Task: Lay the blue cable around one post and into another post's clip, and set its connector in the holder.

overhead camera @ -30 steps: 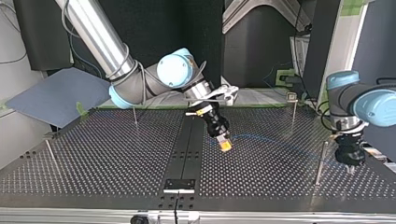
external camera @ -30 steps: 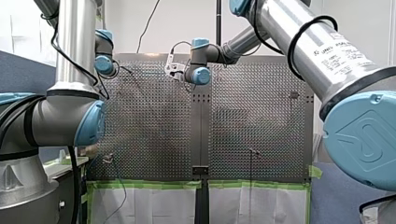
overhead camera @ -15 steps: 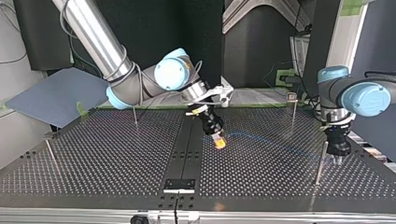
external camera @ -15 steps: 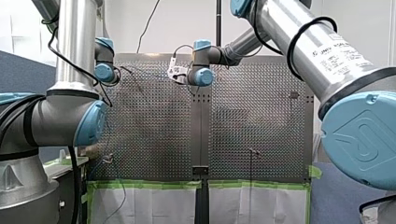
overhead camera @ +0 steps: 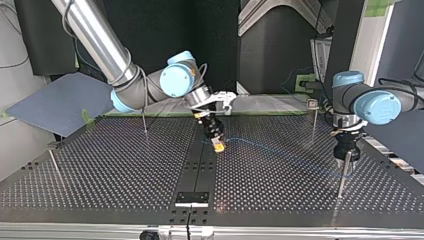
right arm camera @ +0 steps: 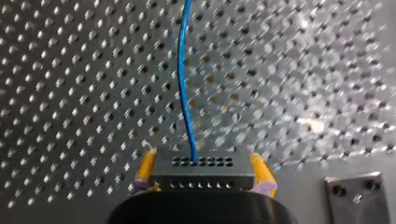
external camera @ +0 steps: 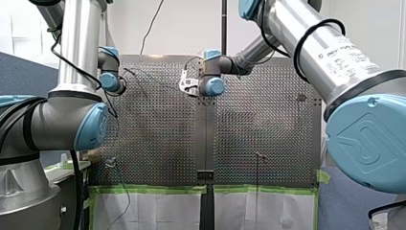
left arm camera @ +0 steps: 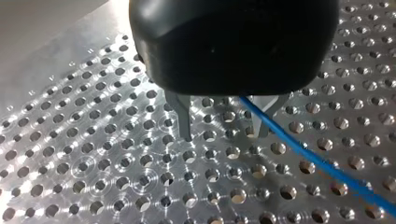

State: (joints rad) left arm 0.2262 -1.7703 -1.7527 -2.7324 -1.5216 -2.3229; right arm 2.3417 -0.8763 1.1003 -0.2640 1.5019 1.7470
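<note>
Blue cable [right arm camera: 184, 84]: thin, probably light and limp, ending in a rigid black connector [right arm camera: 201, 163], which looks the surest place to hold. The right gripper [right arm camera: 203, 173] clamps that connector between yellow pads. In the top view the cable runs toward four o'clock to the left gripper [left arm camera: 224, 134], near a post [overhead camera: 342, 175]. Its metal fingers stand apart, with the cable close by one of them.

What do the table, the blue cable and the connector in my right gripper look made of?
Table: bare metal, probably aluminium; bright glare and machined rings round its holes. Blue cable: looks plastic-jacketed, smooth, bending softly. Connector: matte black, likely moulded plastic; rows of small holes, no glare.
</note>
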